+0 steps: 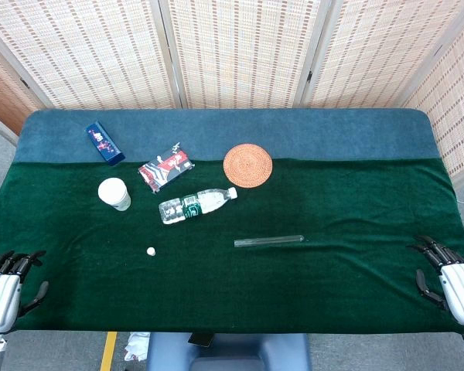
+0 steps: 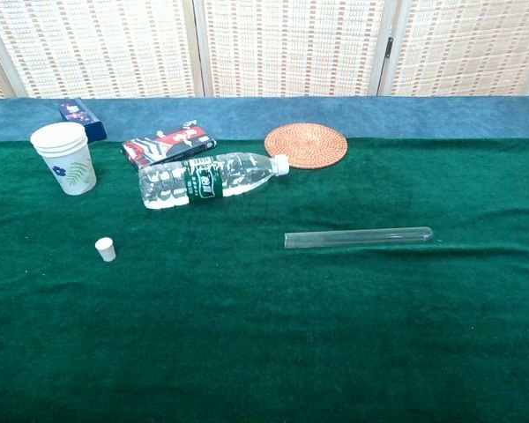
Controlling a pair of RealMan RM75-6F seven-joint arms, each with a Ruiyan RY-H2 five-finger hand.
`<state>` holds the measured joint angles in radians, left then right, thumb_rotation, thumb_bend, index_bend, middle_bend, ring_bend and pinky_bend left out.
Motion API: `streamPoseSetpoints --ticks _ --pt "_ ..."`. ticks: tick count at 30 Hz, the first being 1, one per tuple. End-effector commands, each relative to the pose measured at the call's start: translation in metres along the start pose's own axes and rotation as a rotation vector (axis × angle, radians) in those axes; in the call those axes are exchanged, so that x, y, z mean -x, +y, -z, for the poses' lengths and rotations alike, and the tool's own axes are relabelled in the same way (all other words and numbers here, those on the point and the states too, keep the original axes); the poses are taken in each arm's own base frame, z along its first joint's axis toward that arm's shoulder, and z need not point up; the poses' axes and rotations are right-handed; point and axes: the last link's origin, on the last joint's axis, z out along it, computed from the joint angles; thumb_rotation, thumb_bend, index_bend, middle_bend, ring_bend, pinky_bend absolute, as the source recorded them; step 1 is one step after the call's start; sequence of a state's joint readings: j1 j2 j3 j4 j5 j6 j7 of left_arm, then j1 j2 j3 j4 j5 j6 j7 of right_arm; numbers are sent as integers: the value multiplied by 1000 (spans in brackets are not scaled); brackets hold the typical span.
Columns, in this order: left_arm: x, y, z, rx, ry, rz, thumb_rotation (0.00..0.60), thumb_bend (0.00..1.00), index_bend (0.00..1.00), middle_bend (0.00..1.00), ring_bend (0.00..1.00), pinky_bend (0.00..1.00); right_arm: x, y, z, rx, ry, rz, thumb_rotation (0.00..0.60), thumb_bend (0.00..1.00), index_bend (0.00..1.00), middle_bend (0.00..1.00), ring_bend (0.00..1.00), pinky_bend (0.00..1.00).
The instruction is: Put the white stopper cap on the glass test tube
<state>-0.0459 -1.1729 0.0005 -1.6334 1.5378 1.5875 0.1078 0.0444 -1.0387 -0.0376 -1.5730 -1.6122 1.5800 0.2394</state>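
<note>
Near the middle of the head view, a little right of centre, the clear glass test tube lies flat on the green velvet tablecloth. Its open mouth seems to point toward the left of the frame, its rounded end to the right. It looks light, stiff, smooth and breakable, and likely to roll, so I would grip it gently around mid-length. The small white stopper cap stands lower left of centre, well apart from the tube; tiny and light, it calls for a fingertip pinch at its sides. The left hand waits at the lower-left edge, fingers spread, holding nothing. The right hand sits likewise at the lower-right edge, empty. Both are well away from tube and cap.
</note>
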Motion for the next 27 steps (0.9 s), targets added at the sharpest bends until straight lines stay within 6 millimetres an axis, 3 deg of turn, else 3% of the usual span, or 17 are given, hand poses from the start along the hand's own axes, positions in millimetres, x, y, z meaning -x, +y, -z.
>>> streamPoseSetpoints --ticks 1,11,15,21,27 --pt "1 2 -1 4 -19 -10 600 410 272 423 290 190 0 1 -1 2 6 5 600 645 269 216 250 328" --pt "-1 9 -9 26 -14 5 600 410 284 423 294 205 -1 0 -5 -3 15 2 600 645 269 218 252 328" --pt "-2 15 -19 72 1 10 600 450 342 451 348 237 0 0 -7 -3 8 5 600 645 269 218 254 328" --pt "-1 34 -48 179 7 11 600 486 438 581 459 384 -1 -2 -11 -10 9 4 600 645 269 219 258 328" --pt "9 65 -81 325 -29 -20 600 448 493 766 640 645 0 -4 -16 -20 -1 5 600 645 269 219 258 331"
